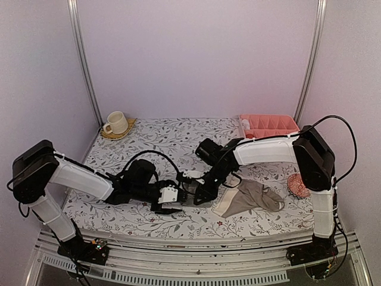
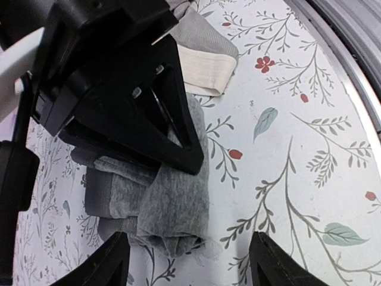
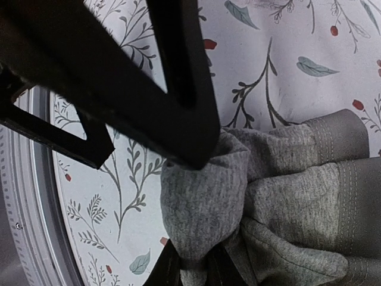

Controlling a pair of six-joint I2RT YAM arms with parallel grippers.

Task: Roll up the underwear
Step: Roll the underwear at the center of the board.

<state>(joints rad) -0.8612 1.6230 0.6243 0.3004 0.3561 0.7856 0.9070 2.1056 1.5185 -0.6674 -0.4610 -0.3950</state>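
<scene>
Right tool (image 3: 190, 269): clamped on the grey underwear (image 2: 172, 202), bunched mid-tabletop (image 2: 309, 119).
Left tool (image 2: 190, 262): open, straddling that bundle.
Risk: 1 thin pinch; a tug, or the left tool snagging, likely unrolls it.

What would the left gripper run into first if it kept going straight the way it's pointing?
Probably the grey underwear, bunched just ahead of the left gripper; the right gripper pinches it beyond.

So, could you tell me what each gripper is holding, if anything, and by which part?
The right gripper is shut on the grey underwear, pinching a bunched fold of it. The left gripper stands open on either side of the same cloth, gripping nothing.
</scene>
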